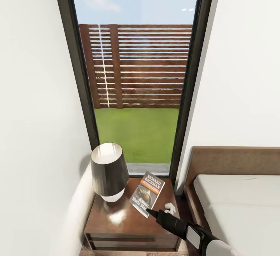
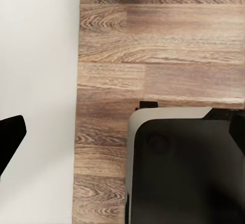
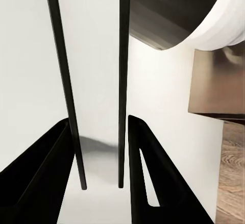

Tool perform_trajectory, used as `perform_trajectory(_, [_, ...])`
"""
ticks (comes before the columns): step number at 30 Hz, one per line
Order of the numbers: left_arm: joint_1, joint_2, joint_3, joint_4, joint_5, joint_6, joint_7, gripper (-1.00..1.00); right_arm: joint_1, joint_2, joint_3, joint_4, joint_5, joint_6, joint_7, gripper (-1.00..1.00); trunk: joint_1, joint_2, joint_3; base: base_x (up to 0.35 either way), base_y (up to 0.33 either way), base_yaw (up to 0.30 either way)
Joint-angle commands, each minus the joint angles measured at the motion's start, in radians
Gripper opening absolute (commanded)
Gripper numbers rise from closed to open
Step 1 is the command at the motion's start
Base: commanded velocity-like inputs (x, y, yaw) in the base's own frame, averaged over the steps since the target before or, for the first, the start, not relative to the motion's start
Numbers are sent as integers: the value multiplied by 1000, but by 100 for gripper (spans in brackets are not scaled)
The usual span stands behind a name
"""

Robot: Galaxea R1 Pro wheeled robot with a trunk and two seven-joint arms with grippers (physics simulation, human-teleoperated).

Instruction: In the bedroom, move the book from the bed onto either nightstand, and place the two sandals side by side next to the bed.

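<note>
The book (image 1: 147, 193), with a dark cover, an orange band and white lettering, is held in my right gripper, in front of the dark-brown nightstand (image 1: 112, 221) to the right of a lamp. My right gripper (image 1: 152, 211) sits low over the nightstand, its tip at the book's near corner. In the right wrist view the right gripper (image 3: 97, 124) is closed on the book, with its dark covers and pale pages showing edge-on between its black fingers (image 3: 153, 173). The bed (image 1: 241, 193), with a pale mattress and brown headboard, stands at the right. The sandals are out of view. My left gripper (image 2: 127, 116) hangs over the wood floor, its fingers (image 2: 11, 142) wide apart.
A lamp (image 1: 109, 172) with a dark shade fills the nightstand's left half. A small white object (image 1: 170, 208) lies at its right edge. A tall black-framed window (image 1: 136, 92) is behind, and a white wall (image 1: 39, 131) is close on the left. My base (image 2: 178, 173) shows below the left arm.
</note>
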Motion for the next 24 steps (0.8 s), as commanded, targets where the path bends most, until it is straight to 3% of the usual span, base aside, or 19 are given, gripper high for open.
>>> perform_trajectory(1, [-7, 0, -9, 0, 6, 4, 4, 100, 0, 0, -3, -1, -3, 10, 2, -100, 1, -2, -2, 0, 0, 0])
perform_trajectory(16, [-133, 0, -9, -2, 6, 121, 3, 100, 0, 0, -4, -1, -3, 10, 0, -100, 1, -2, -2, 0, 0, 0])
perform_trajectory(24, [-174, -1, -9, -9, 5, 153, 3, 100, -1, 0, -3, -1, -1, 9, -1, -100, 1, -2, -2, 0, 0, 0])
